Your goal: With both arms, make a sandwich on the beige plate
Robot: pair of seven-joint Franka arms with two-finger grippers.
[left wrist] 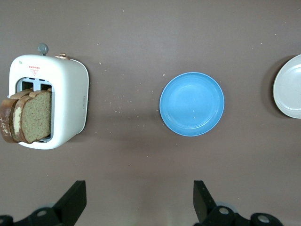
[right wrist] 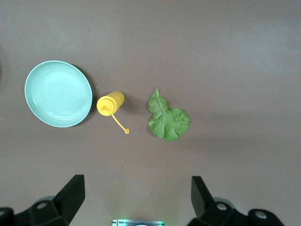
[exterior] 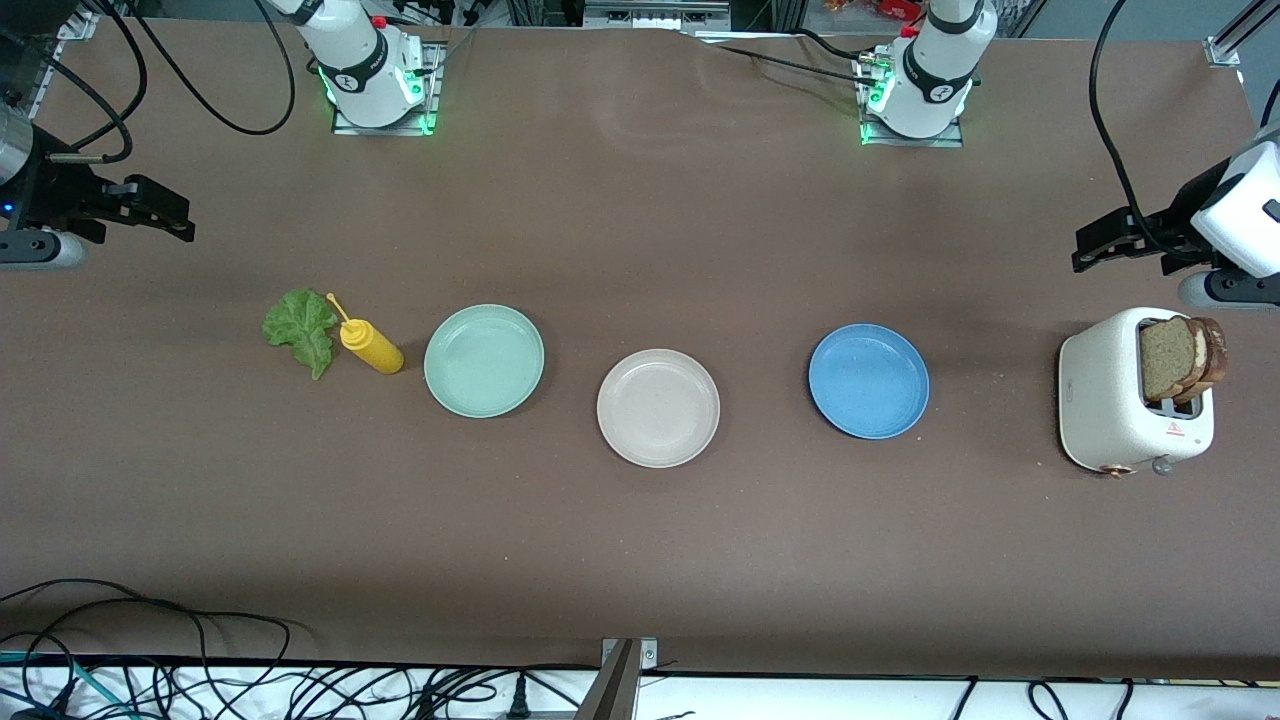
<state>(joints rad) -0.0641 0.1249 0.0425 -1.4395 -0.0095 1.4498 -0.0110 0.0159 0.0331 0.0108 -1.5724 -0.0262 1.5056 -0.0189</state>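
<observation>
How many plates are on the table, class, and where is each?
3, in a row. The green plate lies beside the yellow bottle, toward the right arm's end. The beige plate is in the middle, nearest the front camera. The blue plate lies toward the toaster.

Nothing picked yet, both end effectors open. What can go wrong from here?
1. Two bread slices stand pressed together in the toaster; the left end effector may pinch both.
2. The mustard bottle stands beside the lettuce; the right end effector could topple it.
3. The beige plate sits between the mint plate and blue plate; placement could go astray.
</observation>
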